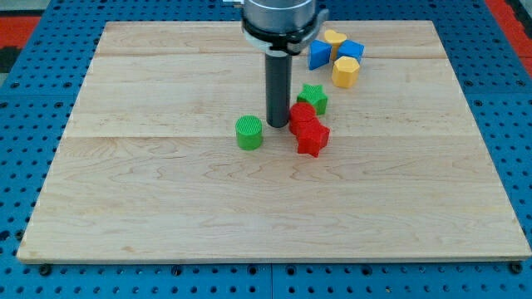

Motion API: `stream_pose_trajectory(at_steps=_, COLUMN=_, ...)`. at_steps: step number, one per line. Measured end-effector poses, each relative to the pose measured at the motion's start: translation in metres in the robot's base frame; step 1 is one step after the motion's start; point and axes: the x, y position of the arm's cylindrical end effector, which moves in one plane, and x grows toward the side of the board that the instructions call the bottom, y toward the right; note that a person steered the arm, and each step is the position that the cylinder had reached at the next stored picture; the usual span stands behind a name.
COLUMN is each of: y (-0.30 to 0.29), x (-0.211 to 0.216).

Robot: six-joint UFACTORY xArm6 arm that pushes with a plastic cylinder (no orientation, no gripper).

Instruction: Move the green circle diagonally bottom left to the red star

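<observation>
The green circle (248, 132) lies near the board's middle. My tip (277, 124) stands just to its right, between it and the red blocks. The red star (313, 138) lies to the right of my tip, touching a red block (302, 115) above it. A green star (313, 98) sits just above and right of that red block. The green circle is left of the red star, about level with it.
At the view's top right stand a blue block (319, 54), a second blue block (352, 49), a yellow block (334, 37) and a yellow hexagon (346, 72). The wooden board (166, 199) rests on a blue pegboard.
</observation>
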Motion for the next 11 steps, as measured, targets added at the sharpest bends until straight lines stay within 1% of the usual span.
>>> stream_pose_trajectory(at_steps=3, y=0.01, x=0.0)
stream_pose_trajectory(at_steps=4, y=-0.011, x=0.001)
stream_pose_trajectory(at_steps=5, y=-0.027, x=0.014)
stream_pose_trajectory(at_steps=8, y=-0.121, x=0.016)
stream_pose_trajectory(at_steps=11, y=-0.129, x=0.025)
